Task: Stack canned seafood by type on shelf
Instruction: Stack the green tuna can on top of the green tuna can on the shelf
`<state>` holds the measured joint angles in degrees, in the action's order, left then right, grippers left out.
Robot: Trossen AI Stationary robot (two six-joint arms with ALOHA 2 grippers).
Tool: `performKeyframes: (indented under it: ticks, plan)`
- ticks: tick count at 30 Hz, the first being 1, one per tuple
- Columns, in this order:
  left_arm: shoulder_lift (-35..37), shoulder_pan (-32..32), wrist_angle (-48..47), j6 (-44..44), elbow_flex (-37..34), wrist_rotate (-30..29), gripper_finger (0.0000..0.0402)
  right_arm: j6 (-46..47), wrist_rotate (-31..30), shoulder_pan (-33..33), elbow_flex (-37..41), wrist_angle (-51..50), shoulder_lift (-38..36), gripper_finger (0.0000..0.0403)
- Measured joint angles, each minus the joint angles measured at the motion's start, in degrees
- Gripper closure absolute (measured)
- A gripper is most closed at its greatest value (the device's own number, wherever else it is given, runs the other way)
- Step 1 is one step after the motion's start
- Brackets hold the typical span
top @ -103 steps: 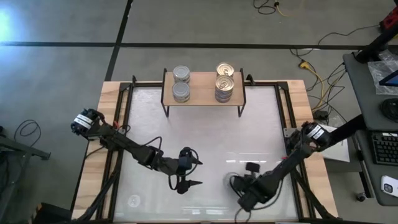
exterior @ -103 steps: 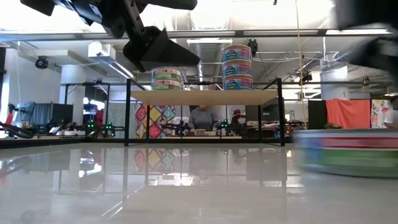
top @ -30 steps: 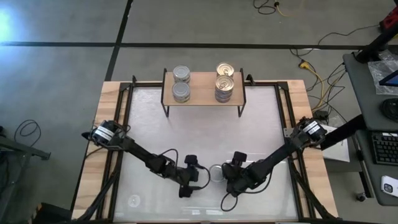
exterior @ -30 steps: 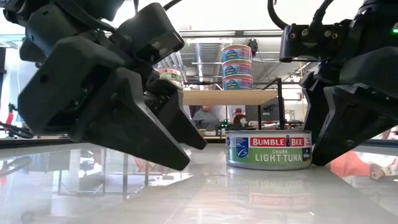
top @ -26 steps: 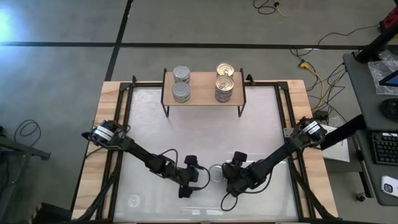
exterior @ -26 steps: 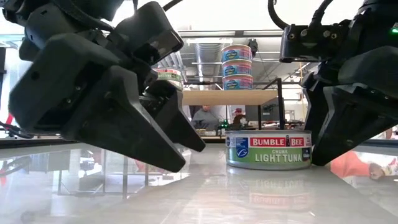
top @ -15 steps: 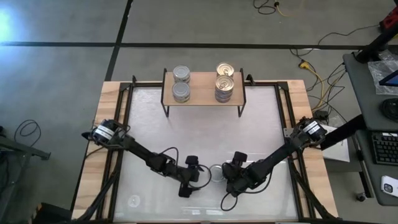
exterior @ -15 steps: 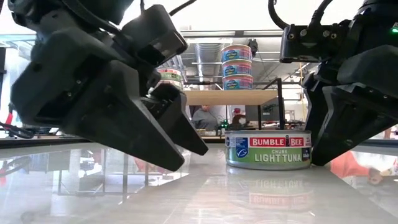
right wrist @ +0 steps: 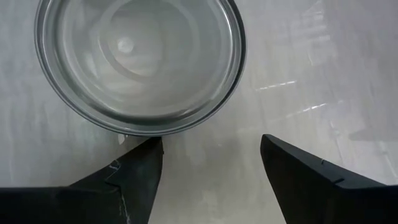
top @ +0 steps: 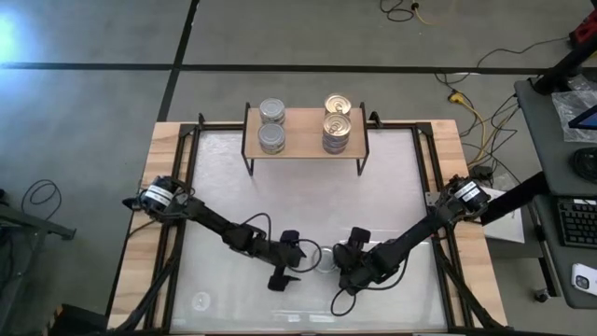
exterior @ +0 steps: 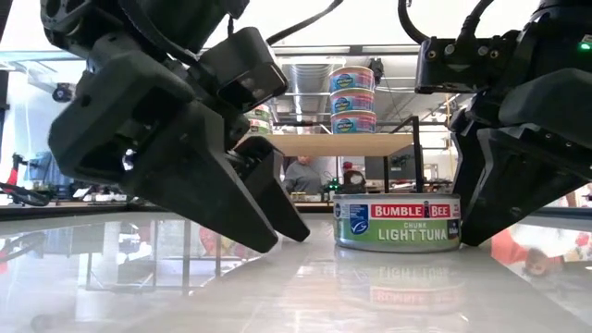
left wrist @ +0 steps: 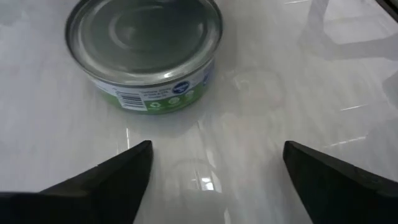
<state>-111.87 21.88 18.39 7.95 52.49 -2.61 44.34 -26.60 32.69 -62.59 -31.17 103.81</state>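
1. Sitting upright a little in front of the table's middle, the silver-topped tuna tin [top: 323, 259] lies between both grippers.
2. The right gripper [top: 341, 264], fingers spread, nearly touches it; the left gripper [top: 287, 266], also spread, stands just beside.
3. The shelf [top: 303, 147] waits well behind.

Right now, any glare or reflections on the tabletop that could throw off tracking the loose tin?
Low view: glossy table mirrors the tuna tin beneath itself. High view: pale sheen across the table centre. Left wrist view: bright streaks beside the tin. Right wrist view: tin lid shows soft highlights.
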Motion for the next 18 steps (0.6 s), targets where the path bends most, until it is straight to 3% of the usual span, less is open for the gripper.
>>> performKeyframes:
  ticks: [5, 8, 13, 18]
  plan:
    - [0.0, -0.7, -0.2, -2.2, 0.0, -0.5, 0.0113, -0.1, -0.1, 0.0, 0.0, -0.1, 0.0, 0.0133]
    - [0.0, -1.4, -0.3, -1.9, 0.2, 0.4, 0.0123, -0.2, -0.1, 0.0, 0.0, -0.1, 0.0, 0.0127]
    - [-0.1, -1.4, -0.4, -2.7, 1.5, 0.4, 0.0101, 0.1, -0.1, 0.0, 0.0, -0.2, 0.0, 0.0121]
    - [-1.2, -1.4, -3.6, -2.1, 4.3, 0.6, 0.0041, 1.2, 1.8, 0.0, 0.0, -0.1, 0.0, 0.0127]
